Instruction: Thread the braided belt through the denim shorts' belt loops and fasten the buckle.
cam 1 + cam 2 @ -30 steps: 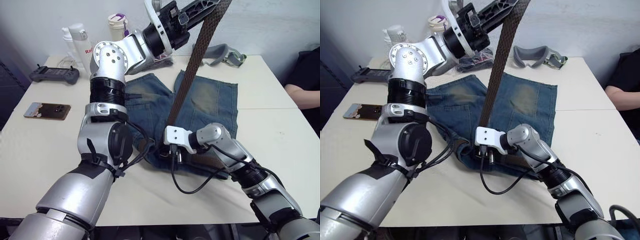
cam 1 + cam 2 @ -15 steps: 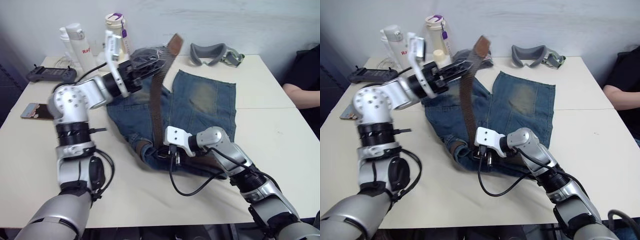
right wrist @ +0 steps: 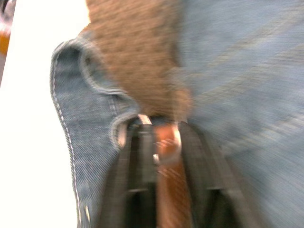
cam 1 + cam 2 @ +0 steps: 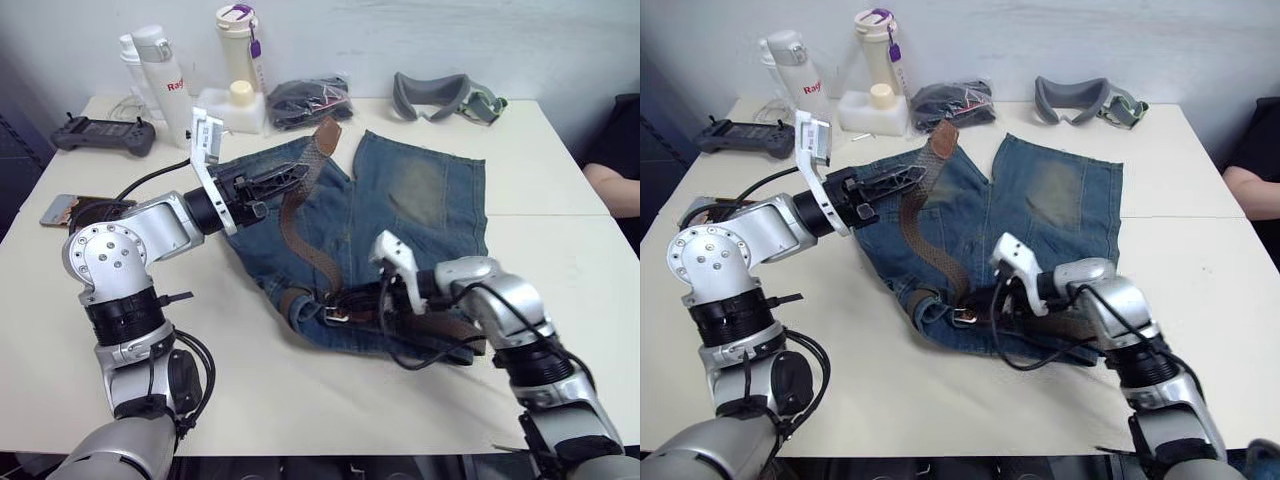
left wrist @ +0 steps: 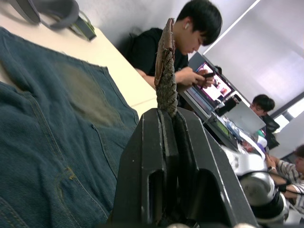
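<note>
Lower now, my left arm has come down from high up, and the braided belt (image 4: 305,225) that hung in the air makes a curve over the denim shorts (image 4: 400,230). My right arm has slid a bit to the right along the waist.

The white table (image 4: 560,240) is the biggest thing. The denim shorts lie flat in the middle of it, legs pointing away from me, with a faded tan patch on each leg. The waistband is on the side near me.

My left gripper (image 4: 290,180) hovers over the left leg. Its two black fingers (image 5: 152,161) are pressed on the belt near its free end, and the strap sticks up between them. The belt's tip (image 4: 327,131) sticks up in the air over the far part of the shorts, near a black bundle of cloth (image 4: 305,100).

From there the belt runs down across the left leg to the waistband, where it goes into the buckle. The silver buckle (image 4: 337,314) sits there, at the waistband.

My right gripper (image 4: 352,305) is low on the waistband at the buckle. In the right wrist view the buckle lies between my fingers, but it is too blurry to tell if they pinch it.

Farther off stand bottles (image 4: 160,70), grey goggles (image 4: 445,97), a black controller (image 4: 95,133) and a phone (image 4: 62,209).
</note>
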